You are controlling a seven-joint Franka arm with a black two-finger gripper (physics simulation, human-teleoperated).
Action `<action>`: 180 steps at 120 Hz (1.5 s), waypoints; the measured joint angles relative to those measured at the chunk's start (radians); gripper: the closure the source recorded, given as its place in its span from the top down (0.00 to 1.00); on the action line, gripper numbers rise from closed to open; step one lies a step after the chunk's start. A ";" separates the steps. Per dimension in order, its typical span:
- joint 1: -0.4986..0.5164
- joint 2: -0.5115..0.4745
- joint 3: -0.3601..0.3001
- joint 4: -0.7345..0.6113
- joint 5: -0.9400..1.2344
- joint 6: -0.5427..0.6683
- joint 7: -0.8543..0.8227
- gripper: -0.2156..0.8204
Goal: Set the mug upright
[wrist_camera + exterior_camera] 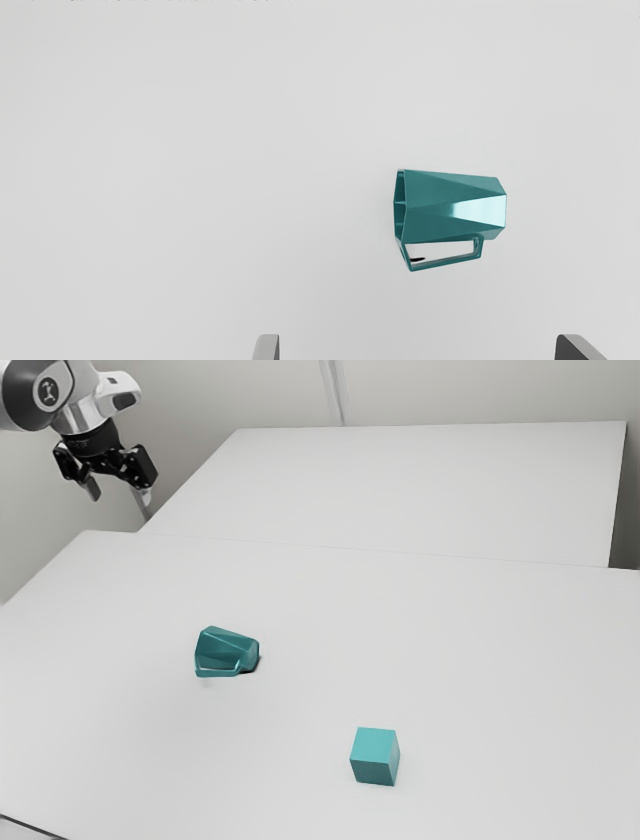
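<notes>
Hidden — underside of the mug [440,212]

Teal mug [445,207] on its side

Slanted exterior, nearer downward wrist, shared mug [447,212]

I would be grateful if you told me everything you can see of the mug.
The mug is dark teal and faceted, with a glossy surface that could be glazed ceramic or plastic. It lies on its side on the table, its mouth toward the exterior view's left, its body narrowing to the base. The angular handle is on the side nearer the exterior camera. The hand is well away from it, as is the cube.
</notes>
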 joint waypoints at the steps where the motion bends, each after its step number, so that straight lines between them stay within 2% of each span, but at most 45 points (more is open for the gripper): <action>1: 0.000 0.000 0.000 0.000 0.000 0.000 0.001 0.79; 33: 0.001 0.008 0.000 -0.009 -0.004 0.011 0.038 0.79; 60: 0.014 0.054 0.009 -0.025 -0.047 0.014 0.059 0.79; 85: 0.093 0.061 0.012 -0.154 -0.244 0.014 0.045 0.79; 105: 0.140 0.087 0.055 -0.258 -0.397 0.019 0.027 0.79; 130: 0.217 0.192 0.066 -0.286 -0.523 0.027 0.012 0.79; 150: 0.184 0.299 0.070 -0.260 -0.605 0.064 0.008 0.79; 180: 0.197 0.425 0.082 -0.207 -0.706 0.110 0.014 0.79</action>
